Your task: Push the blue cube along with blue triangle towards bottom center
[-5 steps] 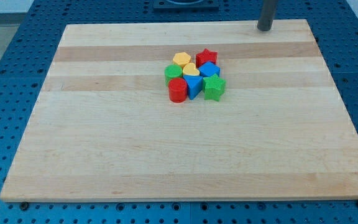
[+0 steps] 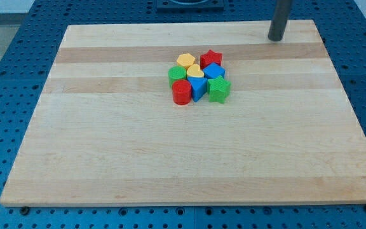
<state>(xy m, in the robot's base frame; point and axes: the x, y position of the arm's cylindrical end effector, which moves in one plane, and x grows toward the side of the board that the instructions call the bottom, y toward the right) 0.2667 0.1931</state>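
Wooden board (image 2: 107,159), blue cube (image 2: 214,70) and blue triangle (image 2: 198,88) mid-cluster; my tip (image 2: 275,39) far upper-right.

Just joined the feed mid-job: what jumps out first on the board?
A tight cluster of coloured blocks sits just above the board's middle, the blue cube and blue triangle packed among red, green and yellow pieces. My tip stands apart from them, near the view's top right.

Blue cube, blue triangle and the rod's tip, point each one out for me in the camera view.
blue cube (image 2: 214,70), camera view, on its top face.
blue triangle (image 2: 199,87), camera view, on its top face.
my tip (image 2: 275,38), camera view, at the rod's very lower end, toward the view's top right, apart from the blocks.
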